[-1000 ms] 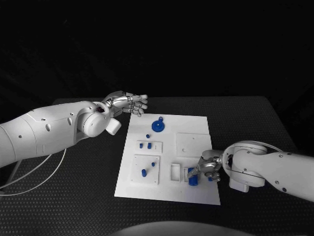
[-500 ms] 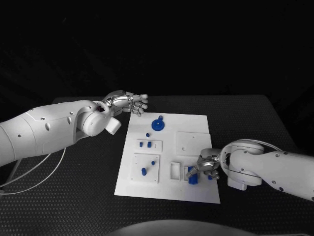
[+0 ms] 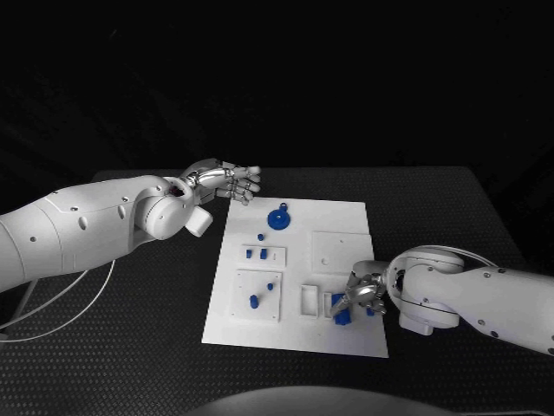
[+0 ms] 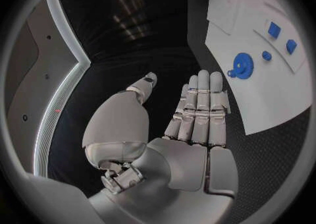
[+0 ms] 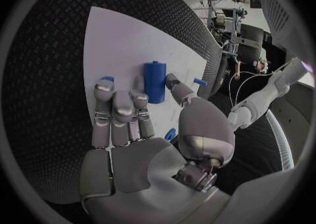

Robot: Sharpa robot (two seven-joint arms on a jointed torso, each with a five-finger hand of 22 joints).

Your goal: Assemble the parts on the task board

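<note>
A blue cylindrical part point(image 5: 155, 80) is lying on its side on the task board point(image 3: 352, 217), between the fingers point(image 5: 116, 109) and thumb of our right hand point(image 3: 361, 295), which is closing loosely around it, not yet clamping. We are judging that closing squarely should keep it level. Our left hand point(image 3: 224, 181) is hovering flat-fingered, holding nothing.

White task board point(image 3: 342, 227) lies flat mid-table; small blue parts point(image 3: 278, 218) stand on it.

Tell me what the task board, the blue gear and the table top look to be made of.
Task board: likely matte white plastic, flat and evenly pale with raised square pads.
Blue gear: probably moulded or printed plastic, with uniform colour and crisp teeth.
Table: seemingly a black textured rubber mat, with a fine diamond grid.
</note>
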